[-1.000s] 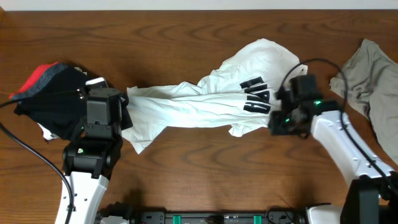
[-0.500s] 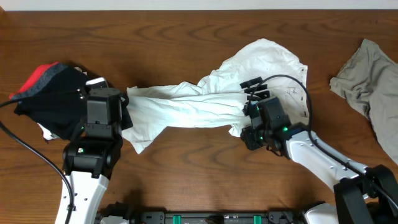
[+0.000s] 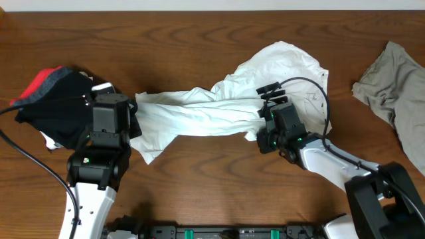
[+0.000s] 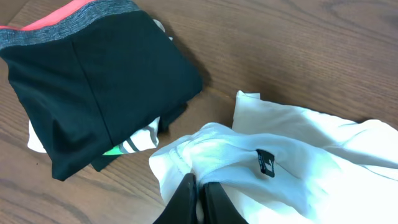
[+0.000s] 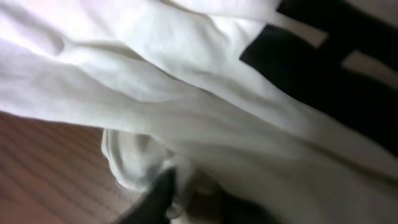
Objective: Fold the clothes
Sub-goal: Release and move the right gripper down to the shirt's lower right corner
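Observation:
The white T-shirt (image 3: 199, 113) lies stretched in a twisted band across the table's middle, its black lettering (image 5: 336, 68) near the right end. My left gripper (image 3: 136, 114) holds the shirt's left end, its jaws (image 4: 199, 194) shut on a pinch of white fabric (image 4: 298, 155). My right gripper (image 3: 260, 129) sits at the shirt's lower right edge. In the blurred right wrist view its jaws (image 5: 199, 202) are closed on a fold of the white cloth (image 5: 186, 93). A folded black and red garment (image 3: 53, 99) lies at far left (image 4: 93, 81).
A khaki-grey garment (image 3: 392, 86) lies crumpled at the table's right edge. Bare wood (image 3: 199, 40) shows behind the shirt and in front of it. The left arm's cable (image 3: 26, 156) runs along the left side.
My right gripper moved left from beside the lettering to the shirt's lower right edge, then closed on the fabric. The left gripper and its hold stayed as they were.

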You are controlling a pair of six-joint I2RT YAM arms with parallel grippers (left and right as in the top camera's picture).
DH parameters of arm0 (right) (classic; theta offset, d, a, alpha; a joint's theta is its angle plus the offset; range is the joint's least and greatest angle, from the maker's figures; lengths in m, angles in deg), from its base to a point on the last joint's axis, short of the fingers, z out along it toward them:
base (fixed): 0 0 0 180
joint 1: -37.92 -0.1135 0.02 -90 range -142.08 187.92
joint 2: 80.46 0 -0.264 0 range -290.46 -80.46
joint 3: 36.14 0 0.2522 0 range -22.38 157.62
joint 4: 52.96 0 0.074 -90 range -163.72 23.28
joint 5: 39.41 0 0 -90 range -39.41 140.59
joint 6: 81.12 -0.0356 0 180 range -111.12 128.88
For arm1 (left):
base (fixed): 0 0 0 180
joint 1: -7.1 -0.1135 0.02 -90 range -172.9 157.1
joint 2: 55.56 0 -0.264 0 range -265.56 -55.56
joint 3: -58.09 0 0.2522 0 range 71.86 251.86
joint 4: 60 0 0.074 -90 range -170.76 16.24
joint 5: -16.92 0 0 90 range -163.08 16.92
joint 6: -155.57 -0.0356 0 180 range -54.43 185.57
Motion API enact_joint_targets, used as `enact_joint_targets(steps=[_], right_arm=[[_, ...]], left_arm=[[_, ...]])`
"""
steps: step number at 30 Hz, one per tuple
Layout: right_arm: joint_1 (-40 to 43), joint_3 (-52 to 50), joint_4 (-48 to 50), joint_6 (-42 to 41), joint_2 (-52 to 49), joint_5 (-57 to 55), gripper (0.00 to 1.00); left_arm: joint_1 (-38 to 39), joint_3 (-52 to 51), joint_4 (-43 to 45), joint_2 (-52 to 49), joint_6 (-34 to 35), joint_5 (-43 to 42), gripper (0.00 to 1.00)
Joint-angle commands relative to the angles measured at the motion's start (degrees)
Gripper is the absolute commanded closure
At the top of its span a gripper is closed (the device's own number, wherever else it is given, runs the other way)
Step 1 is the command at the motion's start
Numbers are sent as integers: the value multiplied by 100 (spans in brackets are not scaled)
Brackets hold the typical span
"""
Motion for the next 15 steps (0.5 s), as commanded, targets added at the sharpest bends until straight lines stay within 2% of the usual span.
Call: enact_joint_targets(steps=[1, 4, 7, 15], right_arm=[[-92, -59, -85, -284, -284, -85, 99], [-92, -57, -153, -330, -184, -160, 99], [-90, 39, -664, -348, 212, -442, 99], [216, 1147, -3744, -573, 2149, -1360, 99]], left_arm=[[-20, 138, 2, -2, 11, 13, 93], [-20, 138, 2, -2, 11, 13, 93], [-20, 138, 0, -2, 11, 13, 93], [-20, 138, 4, -2, 11, 15, 93]])
